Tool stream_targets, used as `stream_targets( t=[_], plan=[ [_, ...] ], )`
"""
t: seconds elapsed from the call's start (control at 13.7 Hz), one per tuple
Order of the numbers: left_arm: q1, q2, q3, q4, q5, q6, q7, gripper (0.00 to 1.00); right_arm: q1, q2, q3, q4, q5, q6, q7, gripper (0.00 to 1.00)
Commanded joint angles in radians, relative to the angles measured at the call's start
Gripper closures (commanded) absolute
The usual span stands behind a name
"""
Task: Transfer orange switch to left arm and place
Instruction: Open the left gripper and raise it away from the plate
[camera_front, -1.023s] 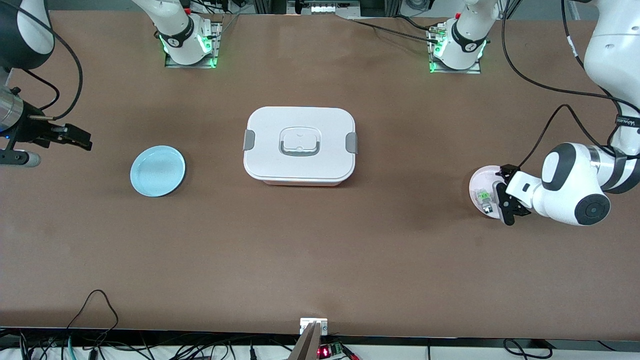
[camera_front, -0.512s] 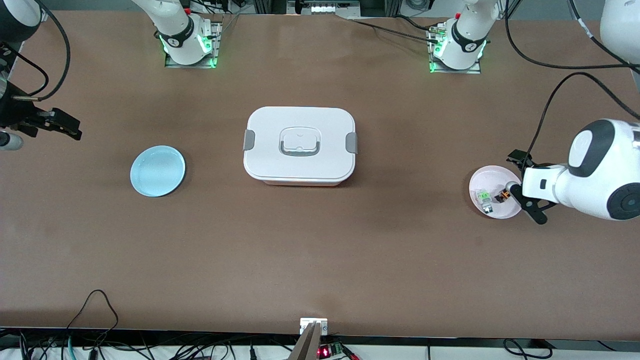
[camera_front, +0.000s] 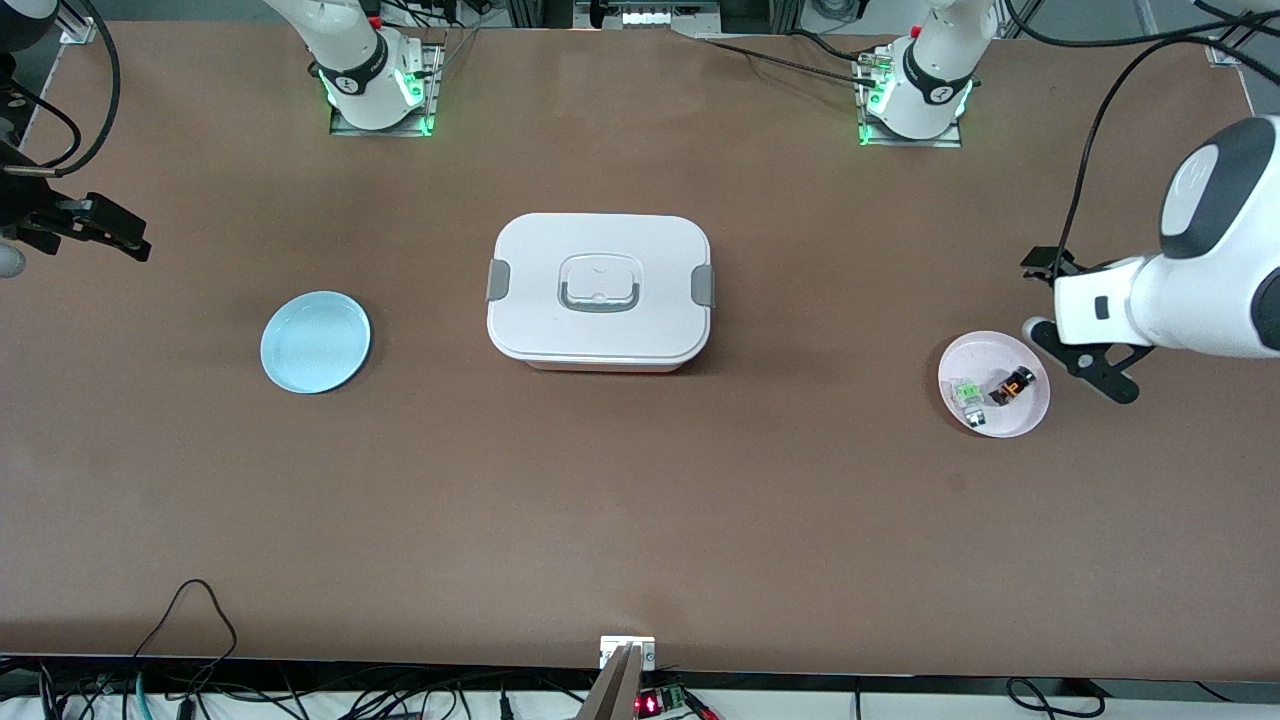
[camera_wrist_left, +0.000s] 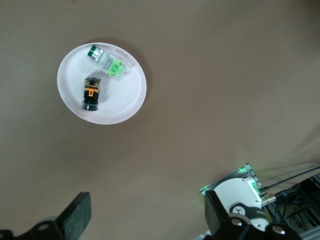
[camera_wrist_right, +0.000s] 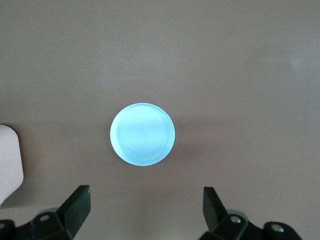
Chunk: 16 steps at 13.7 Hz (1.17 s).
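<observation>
Front view gives me the whole table. The box (camera_front: 600, 292) sits at the middle with its lid on and both grey clasps down, so I can't see into it. Toward the left arm's end of the table there is a pale pink plate (camera_front: 1034, 410), and on it two parts lie just beside each other: the orange switch (camera_front: 1010, 386) and a pale clear switch with green parts (camera_front: 967, 396). In the left wrist view I see the same plate (camera_wrist_left: 127, 102) from above, with the orange switch (camera_wrist_left: 91, 93) lying on its side, black round end toward the rim, and the clear green switch (camera_wrist_left: 110, 64) near the plate's edge, apart from it. Neither part is touched by anything.

Toward the right arm's end of the table is a light blue plate (camera_front: 315, 341), well apart from the box. My right wrist view shows that plate (camera_wrist_right: 142, 133) with nothing in it.

The left gripper (camera_front: 1075, 320) hangs over bare tabletop just beside the pink plate; its fingers (camera_wrist_left: 75, 215) are spread wide and hold nothing. The right gripper (camera_front: 105, 228) is over the table's edge at the right arm's end, near the blue plate; its fingers (camera_wrist_right: 75, 205) are also wide apart and hold nothing.
</observation>
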Motion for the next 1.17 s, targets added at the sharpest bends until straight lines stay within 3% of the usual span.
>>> stream_targets(
  t=[0.0, 0.22, 0.44, 0.66, 0.8, 0.95, 1.1],
  plan=[
    [-0.074, -0.082, 0.086, 0.002, -0.072, 0.023, -0.021, 0.0, -0.003, -0.004, -0.003, 0.014, 0.018, -0.022, -0.003, 0.0],
    [-0.237, -0.197, 0.317, -0.041, -0.201, 0.066, -0.138, 0.0, -0.003, -0.005, -0.001, 0.016, 0.018, -0.022, 0.004, 0.0],
    [-0.288, -0.357, 0.372, -0.199, -0.269, 0.186, -0.353, 0.0, -0.003, -0.004, -0.004, 0.016, 0.019, -0.022, 0.004, 0.0],
    [-0.434, -0.452, 0.577, -0.294, -0.344, 0.272, -0.389, 0.0, -0.003, -0.004, -0.004, 0.016, 0.019, -0.024, -0.003, 0.0],
    [-0.55, -0.46, 0.696, -0.301, -0.35, 0.307, -0.383, 0.0, -0.003, -0.004, -0.006, 0.016, 0.019, -0.024, -0.003, 0.0],
    [-0.59, -0.461, 0.699, -0.299, -0.335, 0.416, -0.401, 0.0, -0.003, -0.004, -0.004, 0.017, 0.018, -0.024, -0.003, 0.0],
    [-0.585, -0.46, 0.707, -0.305, -0.321, 0.405, -0.388, 0.0, -0.003, -0.002, -0.001, 0.026, 0.019, -0.025, -0.006, 0.0]
  ],
)
